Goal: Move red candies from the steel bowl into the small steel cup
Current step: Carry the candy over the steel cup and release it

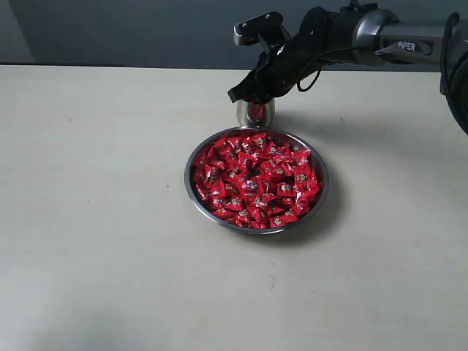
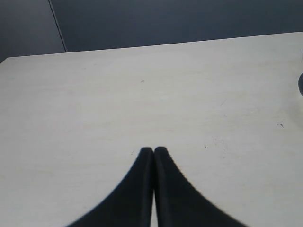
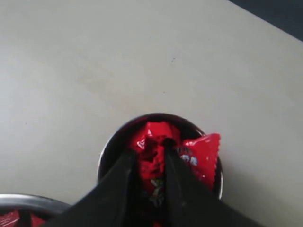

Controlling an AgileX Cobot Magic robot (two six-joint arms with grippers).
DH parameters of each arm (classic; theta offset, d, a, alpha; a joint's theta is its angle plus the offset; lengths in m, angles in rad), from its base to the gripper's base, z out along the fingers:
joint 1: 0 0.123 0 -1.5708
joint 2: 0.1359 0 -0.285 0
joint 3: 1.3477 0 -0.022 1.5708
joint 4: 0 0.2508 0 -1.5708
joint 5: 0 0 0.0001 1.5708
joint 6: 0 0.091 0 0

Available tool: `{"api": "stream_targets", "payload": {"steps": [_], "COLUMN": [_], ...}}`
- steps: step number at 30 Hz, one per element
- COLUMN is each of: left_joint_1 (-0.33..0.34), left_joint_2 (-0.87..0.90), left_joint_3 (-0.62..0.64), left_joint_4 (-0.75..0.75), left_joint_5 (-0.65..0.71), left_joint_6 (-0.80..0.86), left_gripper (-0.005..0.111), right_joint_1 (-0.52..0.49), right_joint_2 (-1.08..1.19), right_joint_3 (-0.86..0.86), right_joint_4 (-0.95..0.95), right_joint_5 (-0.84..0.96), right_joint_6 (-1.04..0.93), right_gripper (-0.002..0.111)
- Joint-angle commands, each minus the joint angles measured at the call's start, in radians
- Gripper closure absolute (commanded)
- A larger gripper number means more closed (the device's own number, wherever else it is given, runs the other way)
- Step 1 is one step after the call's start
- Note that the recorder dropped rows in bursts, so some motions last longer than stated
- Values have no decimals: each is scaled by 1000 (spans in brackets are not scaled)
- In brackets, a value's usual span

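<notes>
right gripper (image 3: pixel 150 149) over small steel cup (image 3: pixel 105 156), fingers narrow, apparently on a red candy (image 3: pixel 156 130); left gripper (image 2: pixel 153 150) closed

small steel cup (image 1: pixel 256 115): mouth hidden under right gripper (image 1: pixel 251 95) | steel bowl (image 3: pixel 28 202): beside cup, whole in view | red candies (image 1: pixel 256 179): marks unreadable

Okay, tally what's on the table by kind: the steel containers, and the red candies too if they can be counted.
Steel bowl: 1
Small steel cup: 1
Red candies: no exact count, a heap too dense and overlapping to number
Total: 2 countable things, plus the candy heap
</notes>
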Motion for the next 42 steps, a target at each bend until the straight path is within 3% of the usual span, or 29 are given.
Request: {"api": "stream_targets", "payload": {"steps": [1,17,19,22,24,42], "left_joint_1": [-5,-5,-5,-5,-5,-5], "left_joint_2": [-5,-5,-5,-5,-5,-5], "left_joint_3": [-8,-8,-8,-8,-8,-8], "left_joint_4": [2,2,2,2,2,2], "left_joint_5": [-7,-7,-7,-5,-5,-5], "left_joint_6": [-1,-1,-1,-1,-1,-1], "left_gripper": [106,106,106,106,106,106], "right_joint_1": [-8,-8,-8,-8,-8,-8], "right_joint_2": [-3,-3,-3,-3,-3,-116], "right_joint_3": [-7,-7,-7,-7,-7,-7], "right_joint_4": [-4,-4,-4,-5,-7,-7], "right_joint_5": [0,0,1,2,2,24], "right_joint_6": [-4,-4,-4,-4,-4,-2], "right_gripper": [108,107,99,72,61,62]}}
